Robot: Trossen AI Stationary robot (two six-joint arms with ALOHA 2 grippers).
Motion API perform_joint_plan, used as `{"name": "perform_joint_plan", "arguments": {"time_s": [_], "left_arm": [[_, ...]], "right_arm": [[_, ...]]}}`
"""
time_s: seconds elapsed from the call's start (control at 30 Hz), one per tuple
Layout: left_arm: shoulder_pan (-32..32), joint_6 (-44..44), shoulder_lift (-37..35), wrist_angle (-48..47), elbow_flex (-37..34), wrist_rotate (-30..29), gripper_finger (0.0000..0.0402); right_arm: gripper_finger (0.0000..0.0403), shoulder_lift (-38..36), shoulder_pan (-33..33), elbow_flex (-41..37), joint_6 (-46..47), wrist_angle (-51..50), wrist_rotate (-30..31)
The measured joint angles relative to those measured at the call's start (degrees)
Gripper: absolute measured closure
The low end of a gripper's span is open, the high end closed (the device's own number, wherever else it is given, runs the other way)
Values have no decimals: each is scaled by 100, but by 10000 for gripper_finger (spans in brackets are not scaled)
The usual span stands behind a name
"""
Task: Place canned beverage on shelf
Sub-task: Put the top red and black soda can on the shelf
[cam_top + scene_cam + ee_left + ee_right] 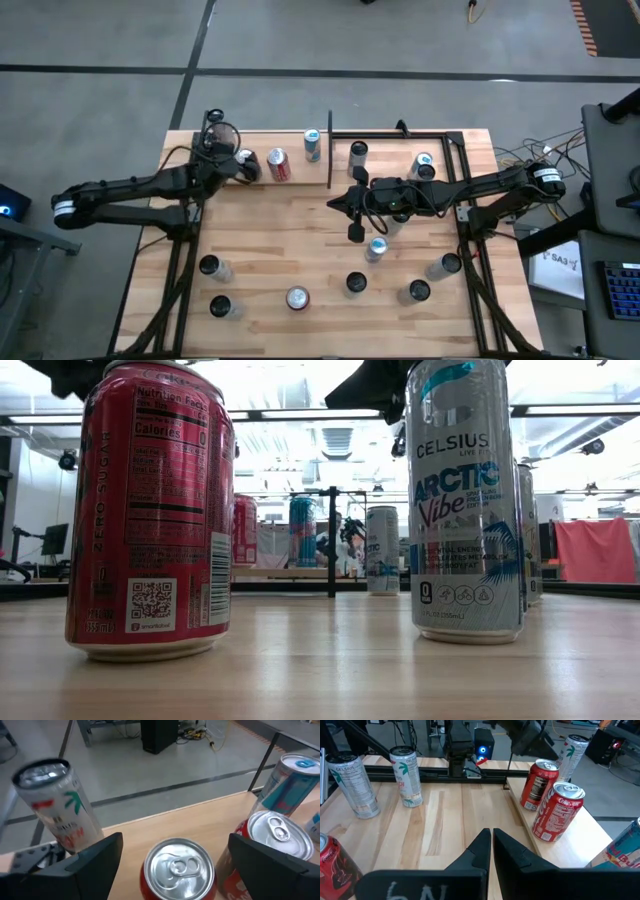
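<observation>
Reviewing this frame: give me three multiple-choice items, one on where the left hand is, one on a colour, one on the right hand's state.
1. The left hand is:
A. over the shelf
B. over the table's middle
C. off the table

2. The can between the left hand's fingers is:
A. blue
B. red
C. white

3. The right hand is:
A. wide open
B. shut on a can
C. shut, holding nothing

Answers:
1 A: the high view puts the left hand over the shelf.
2 B: its wrist view shows a red can between its open fingers, with a gap on each side.
3 C: the right hand has its fingers together above bare table.
</observation>
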Motion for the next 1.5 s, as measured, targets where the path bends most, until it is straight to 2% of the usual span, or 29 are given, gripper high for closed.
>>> {"name": "perform_joint_plan", "arguments": {"time_s": [0.33, 0.5, 0.63, 0.8, 0.87, 1.5], "left_arm": [[32, 638, 16, -1758, 1296, 314, 67], [183, 837, 61, -2027, 1580, 1130, 111], [445, 1006, 182, -2153, 1580, 1700, 186], [775, 1311, 362, -2261, 1574, 2241, 343], [835, 1359, 428, -2235, 1588, 2287, 385], [911, 1119, 1113, -2297, 1550, 1938, 401]], "right_arm": [[392, 0, 0, 0, 58, 0, 0], [392, 0, 0, 0, 55, 2, -2], [392, 0, 0, 0, 48, 2, -2], [392, 0, 0, 0, 52, 0, 0], [392, 0, 0, 0, 89, 0, -1], [392, 0, 0, 0, 203, -46, -2]]}}
